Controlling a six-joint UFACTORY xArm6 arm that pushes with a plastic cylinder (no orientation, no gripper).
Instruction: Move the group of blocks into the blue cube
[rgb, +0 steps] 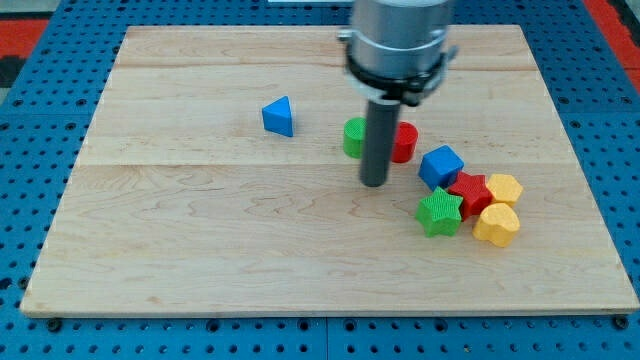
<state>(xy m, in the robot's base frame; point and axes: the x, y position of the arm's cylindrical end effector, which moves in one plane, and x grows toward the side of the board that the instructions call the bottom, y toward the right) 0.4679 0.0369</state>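
My tip (373, 183) rests on the board just below the gap between a green cylinder (353, 137) and a red cylinder (403, 142), whose inner sides the rod hides. The blue cube (441, 166) lies to the tip's right. Below and right of the cube sits a cluster: a green star (439, 212), a red star (470, 192), a yellow hexagon (504, 188) and a yellow heart (496, 225). The blue cube touches the red star. A blue triangular block (280, 116) lies alone to the tip's upper left.
The wooden board (200, 250) lies on a blue pegboard surface (20, 200). The arm's grey body (400, 40) hangs over the board's top middle.
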